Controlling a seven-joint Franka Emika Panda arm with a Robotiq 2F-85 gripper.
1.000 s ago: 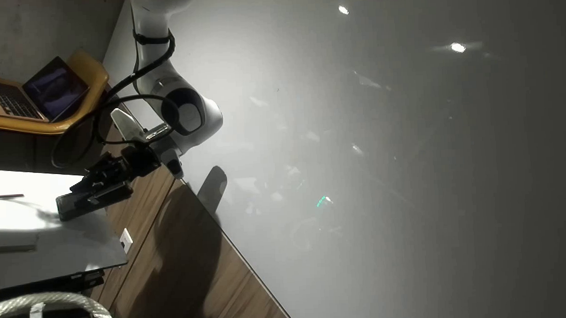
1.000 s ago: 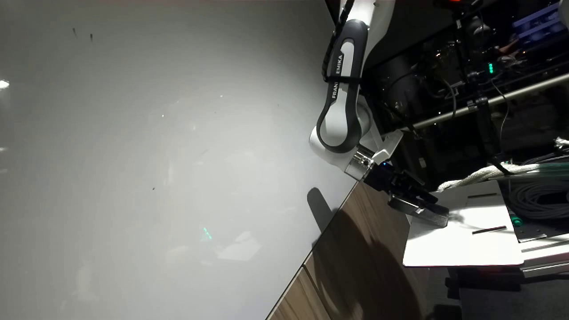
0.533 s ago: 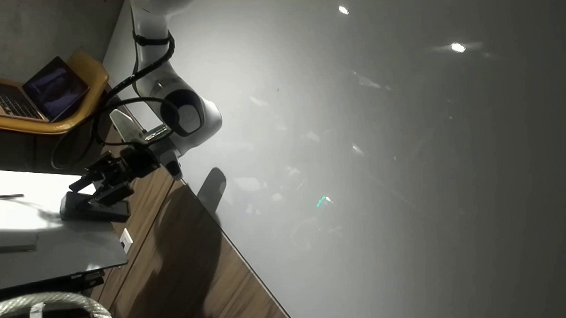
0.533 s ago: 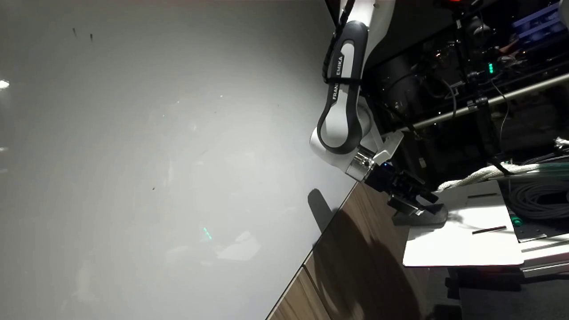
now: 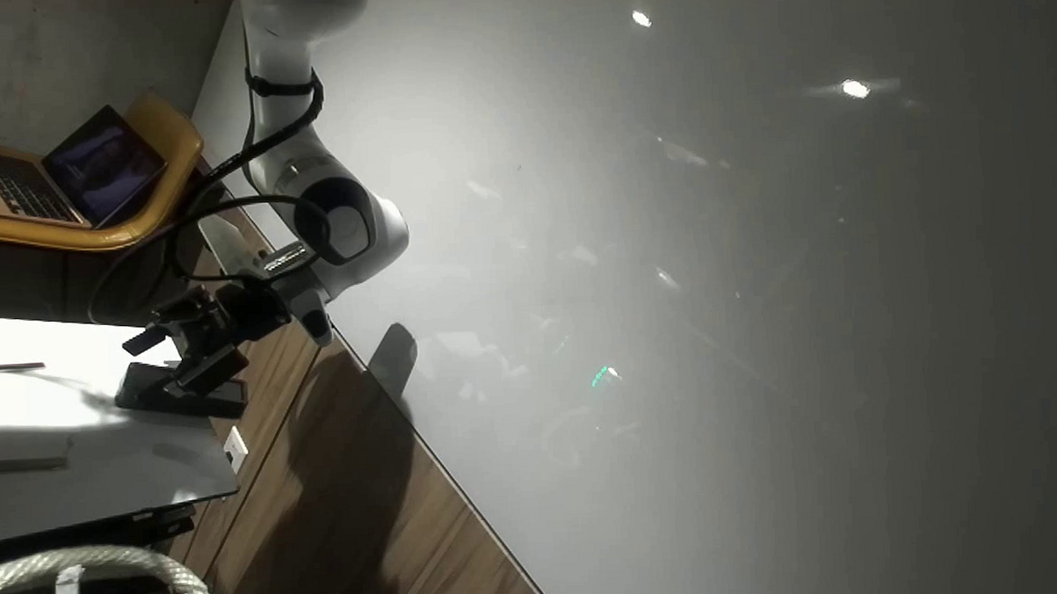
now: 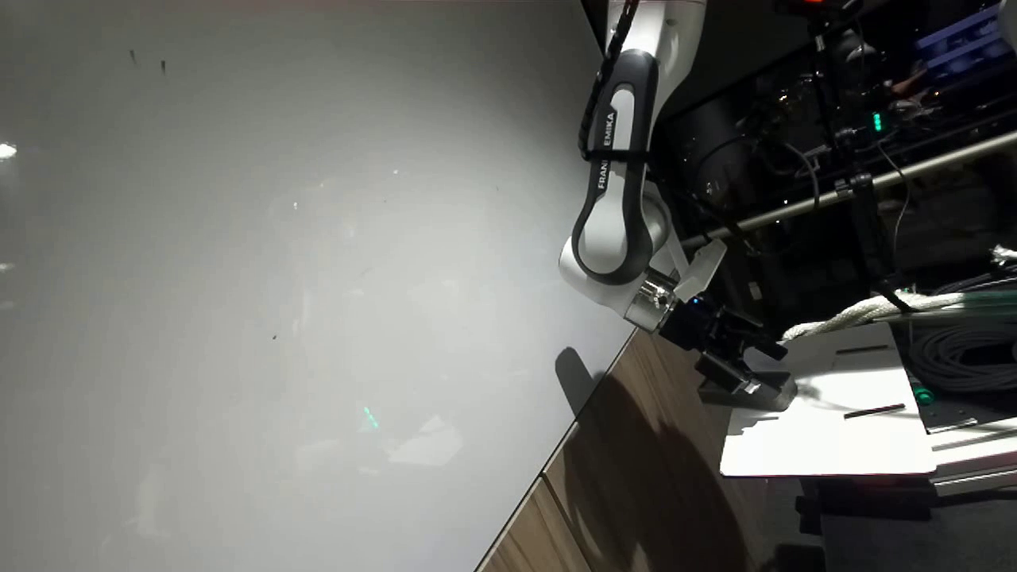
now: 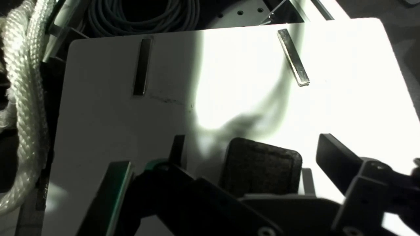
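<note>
My gripper (image 5: 163,364) stands open, its jaws spread wide, just off a pale flat panel (image 6: 834,449). A dark oblong block with rounded corners (image 7: 262,167) lies between the fingers in the wrist view, with a gap on either side. The block's lower part is hidden behind the gripper body. In both exterior views the block (image 5: 145,391) rests at the panel's edge, with one finger overlapping it; whether they touch I cannot tell. Two thin metal strips, one shiny (image 7: 293,57) and one dark (image 7: 142,67), lie farther along the panel.
Thick white rope (image 7: 24,82) runs beside the panel, and a coiled cable (image 7: 144,19) lies beyond it. A large glossy board (image 5: 669,283) meets wood panelling (image 5: 387,530) near the arm. An open laptop (image 5: 23,187) sits on a yellow chair (image 5: 162,138).
The jaws, closed on the block a second ago, have spread and let it go. The block has swung to a different angle and stays at the panel. The arm has shifted slightly down in both exterior views.
</note>
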